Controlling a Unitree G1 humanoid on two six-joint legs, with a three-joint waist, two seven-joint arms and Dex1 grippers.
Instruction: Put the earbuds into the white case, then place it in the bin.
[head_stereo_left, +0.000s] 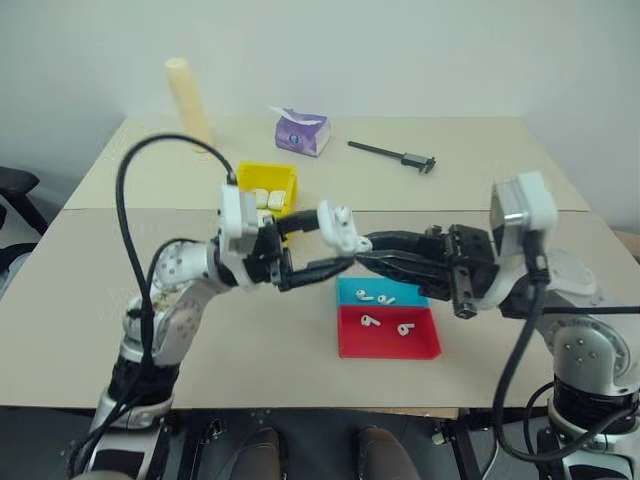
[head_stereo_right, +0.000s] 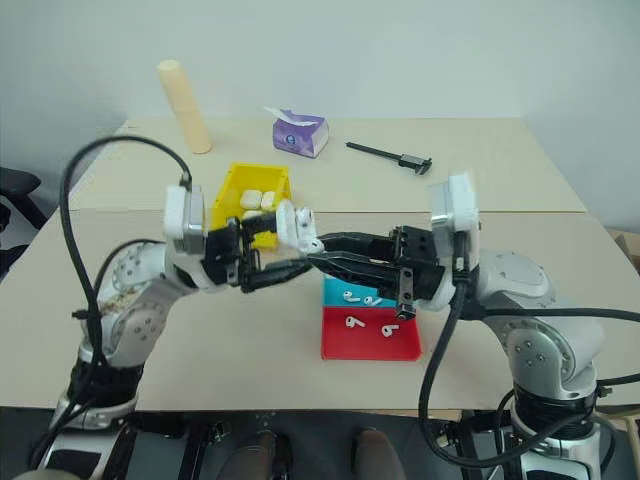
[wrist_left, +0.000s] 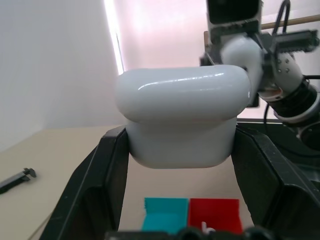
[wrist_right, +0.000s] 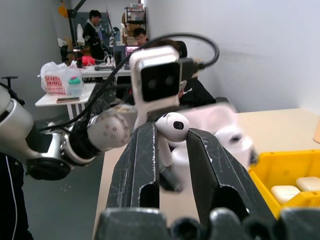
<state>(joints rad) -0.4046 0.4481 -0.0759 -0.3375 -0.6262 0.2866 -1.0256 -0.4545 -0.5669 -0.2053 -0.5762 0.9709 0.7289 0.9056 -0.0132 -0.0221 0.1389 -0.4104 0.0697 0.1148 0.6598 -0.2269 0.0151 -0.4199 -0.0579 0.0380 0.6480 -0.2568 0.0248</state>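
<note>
Up close, white case (wrist_left: 182, 117) — glossy, rounded, lid up

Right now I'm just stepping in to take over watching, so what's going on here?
The left gripper holds a glossy white earbud case in the air above the beige table. The right gripper pinches a small white earbud right next to it. More earbuds lie in the shallow teal-and-red tray, and white cases sit in the yellow plastic bin.
</note>
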